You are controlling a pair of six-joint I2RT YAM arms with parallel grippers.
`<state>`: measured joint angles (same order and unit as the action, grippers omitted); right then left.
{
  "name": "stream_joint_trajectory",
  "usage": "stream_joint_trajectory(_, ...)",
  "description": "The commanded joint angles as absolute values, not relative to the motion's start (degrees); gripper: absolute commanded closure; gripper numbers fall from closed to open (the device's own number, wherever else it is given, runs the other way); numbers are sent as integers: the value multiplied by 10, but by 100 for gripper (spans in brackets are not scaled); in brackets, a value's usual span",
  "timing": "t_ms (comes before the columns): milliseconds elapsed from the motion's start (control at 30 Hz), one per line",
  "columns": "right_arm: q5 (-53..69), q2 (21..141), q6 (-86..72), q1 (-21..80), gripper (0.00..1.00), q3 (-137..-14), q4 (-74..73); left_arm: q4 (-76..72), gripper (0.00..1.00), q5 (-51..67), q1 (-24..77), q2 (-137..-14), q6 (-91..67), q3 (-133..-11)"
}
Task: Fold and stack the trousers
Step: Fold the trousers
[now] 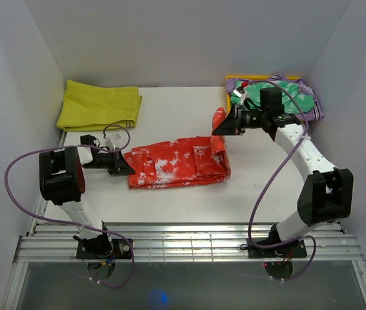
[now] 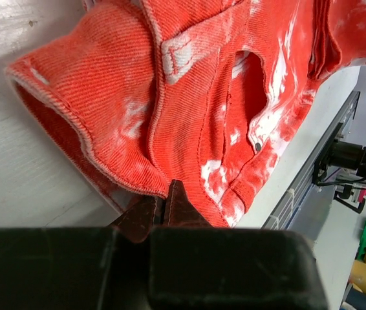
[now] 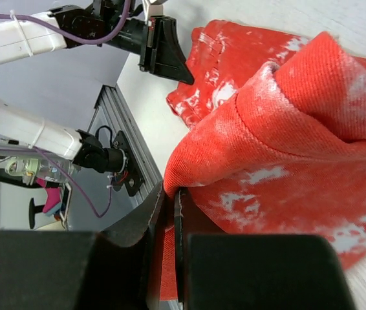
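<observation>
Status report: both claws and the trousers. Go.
Left claw shut on waist end of red-orange white-blotched fabric trousers. Right claw shut on lifted leg end. Nothing lies on them.

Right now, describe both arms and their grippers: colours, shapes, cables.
The left arm and right arm share one build: white tubular links between boxy black joint housings, on black bases. A purple cable loops loosely along each. The left gripper and right gripper are black, with dark wedge-shaped fingers tapering to points.
</observation>
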<state>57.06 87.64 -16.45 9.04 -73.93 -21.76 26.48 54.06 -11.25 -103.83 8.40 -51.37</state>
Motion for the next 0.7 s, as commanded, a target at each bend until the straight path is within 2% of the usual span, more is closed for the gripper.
stream_joint_trajectory(0,528,892,-270,151,92,-742,-87,240,100,542,-101,-1041,76,-509)
stream_joint_trajectory(133,497,941,-335,227,92,-752,-20,229,100,546,-101,-1051,69,-510)
stream_joint_trajectory(433,456,1064,-355,339,92,-859,-10,206,100,570,-100,-1058,55,-494)
stream_joint_trajectory(667,460,1064,-277,303,92,-922,-84,215,100,553,-106,-1050,60,-495)
